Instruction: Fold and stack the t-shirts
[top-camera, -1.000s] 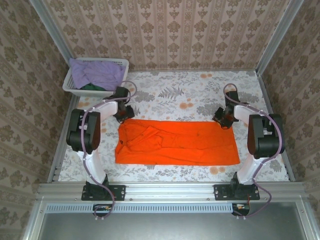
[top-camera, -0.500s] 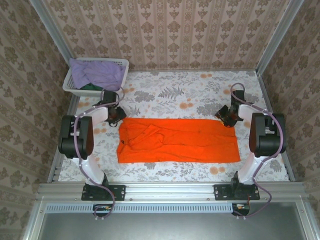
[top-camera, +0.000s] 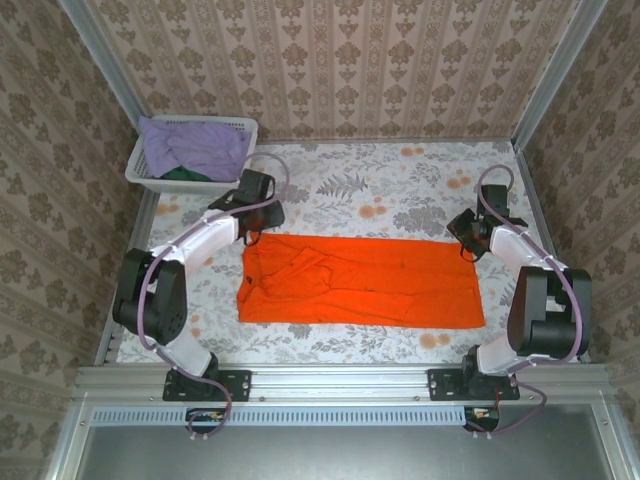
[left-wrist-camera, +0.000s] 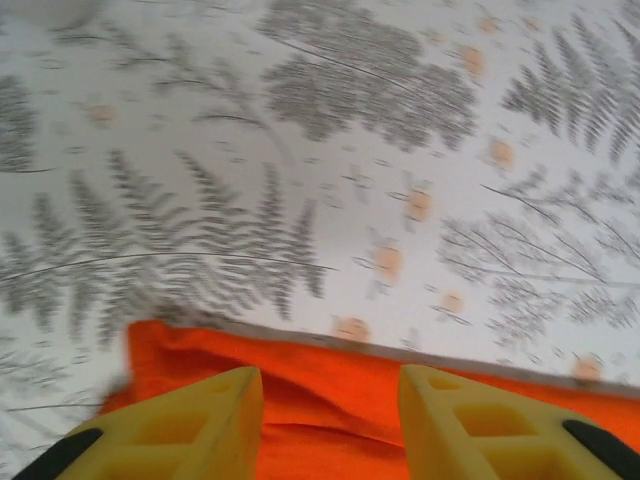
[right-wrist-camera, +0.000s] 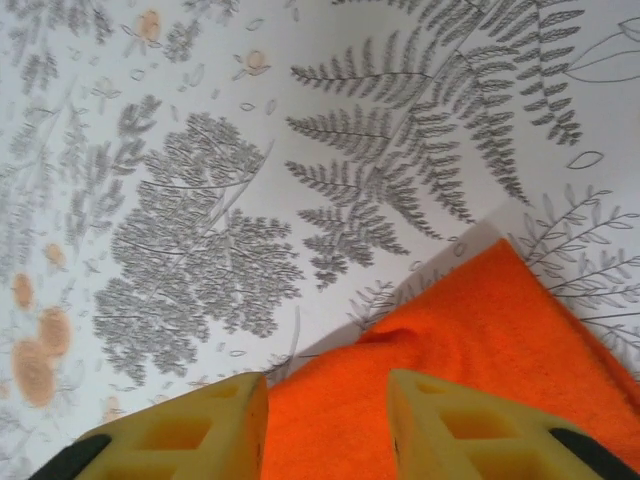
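The orange t-shirt (top-camera: 360, 282) lies flat in the middle of the table (top-camera: 340, 185), folded into a long band that runs from left to right, with some rumpling and creases toward its left end and a smoother right half. The table is covered in a white cloth printed with grey ferns and small orange blossoms. The left claw (top-camera: 250, 230) sits at the far left corner of the shirt, and the right claw (top-camera: 468, 240) at the far right corner, each arm bent in from its own side. In the left wrist view the left claw (left-wrist-camera: 330, 425) is released: its yellow fingers (left-wrist-camera: 200, 420) stand well apart, and the shirt's far edge (left-wrist-camera: 320, 400) shows in the gap beneath them, with the fern print (left-wrist-camera: 300, 150) beyond. In the right wrist view the right claw (right-wrist-camera: 325, 430) is likewise released, its yellow fingers (right-wrist-camera: 460, 425) spread over the shirt's corner (right-wrist-camera: 480, 320), which ends in a clean point against the printed cloth (right-wrist-camera: 200, 200). Whether either claw's tips touch the fabric cannot be told. At the far left corner of the table stands a white lattice basket (top-camera: 150, 181) holding a crumpled lavender t-shirt (top-camera: 195, 145) with a bit of dark green t-shirt (top-camera: 185, 173) beneath it at the near side.
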